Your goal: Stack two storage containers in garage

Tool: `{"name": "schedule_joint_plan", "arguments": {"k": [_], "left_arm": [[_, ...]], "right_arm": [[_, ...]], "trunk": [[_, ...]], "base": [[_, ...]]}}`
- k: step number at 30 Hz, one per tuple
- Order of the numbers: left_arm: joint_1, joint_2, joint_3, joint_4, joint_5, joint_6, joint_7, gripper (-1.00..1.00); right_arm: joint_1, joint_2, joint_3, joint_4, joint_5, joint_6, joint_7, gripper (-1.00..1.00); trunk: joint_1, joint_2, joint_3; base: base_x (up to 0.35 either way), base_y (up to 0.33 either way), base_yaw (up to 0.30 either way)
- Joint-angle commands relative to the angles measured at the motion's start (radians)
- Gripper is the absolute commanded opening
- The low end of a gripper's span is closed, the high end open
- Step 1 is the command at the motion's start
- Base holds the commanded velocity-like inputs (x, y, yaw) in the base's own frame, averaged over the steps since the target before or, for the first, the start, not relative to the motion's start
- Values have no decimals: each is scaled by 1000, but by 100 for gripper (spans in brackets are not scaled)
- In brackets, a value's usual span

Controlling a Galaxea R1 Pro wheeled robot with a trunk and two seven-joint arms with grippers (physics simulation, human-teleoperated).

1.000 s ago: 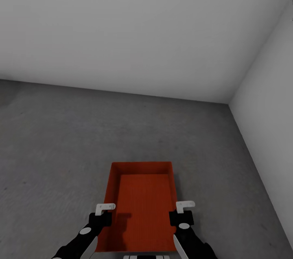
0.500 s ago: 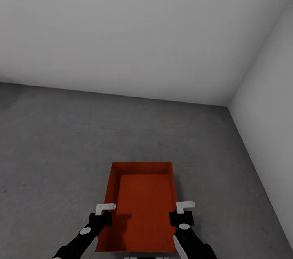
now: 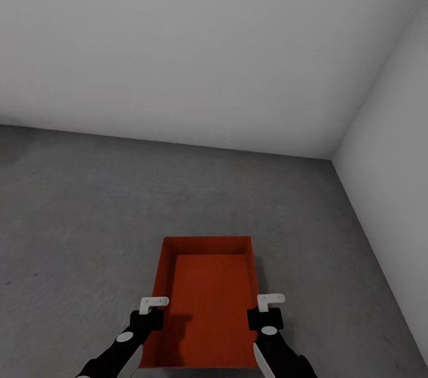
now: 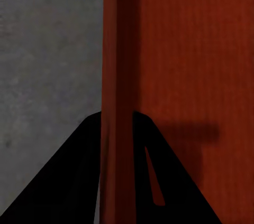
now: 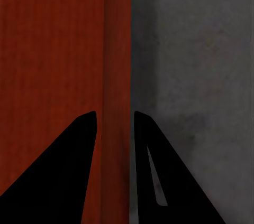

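changed: wall/floor line sits a bit lower in frame than a sec ago, so the cam (head or base) shifted. bin + both arms sit at the same spot in frame, no move relative to the cam.

bin: one storage container, orange-red, lidless, bottom center of head view, long side pointing away from the robot. second one: can't say where it is from these pics.

left gripper: bottom left of head view, pinching the bin's left wall, one finger each side of the rim.

right gripper: same deal on the right wall, clamped over the rim.

where: garage, grey concrete floor all round, white wall across the top half, side wall at right edge, corner upper right.

step: imo carry/put-down phase of bin 1. can't tell if the bin is touching the concrete or hanging just above it.

next: prob lower it flat till it sits, then spread both pincers and pull the arms out sideways w/o dragging it. keep both sides level or it tips.

in the way: floor ahead looks bare. only the right wall is near-ish, leave room there for turning.
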Motion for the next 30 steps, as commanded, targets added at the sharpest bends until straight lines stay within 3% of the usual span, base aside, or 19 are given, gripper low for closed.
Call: {"name": "schedule_joint_plan", "arguments": {"k": [1, 8, 24, 30], "left_arm": [[-2, 2, -8, 2, 9, -4, 15, -100], [-2, 2, -8, 2, 8, -3, 15, -100], [-2, 2, -8, 2, 8, -2, 15, -100], [-2, 2, -8, 2, 9, -3, 15, -100]], "right_arm": [[0, -16, 15, -2, 37, 9, -14, -100], [0, -16, 16, -2, 37, 9, -14, -100], [0, -16, 16, -2, 37, 9, -14, -100], [0, -16, 16, -2, 37, 9, -14, -100]], "trunk": [[0, 0, 1], [0, 0, 6], [61, -112, -43], [61, -112, -43]], "base": [[0, 0, 0], [0, 0, 0], [0, 0, 0], [0, 0, 0]]}}
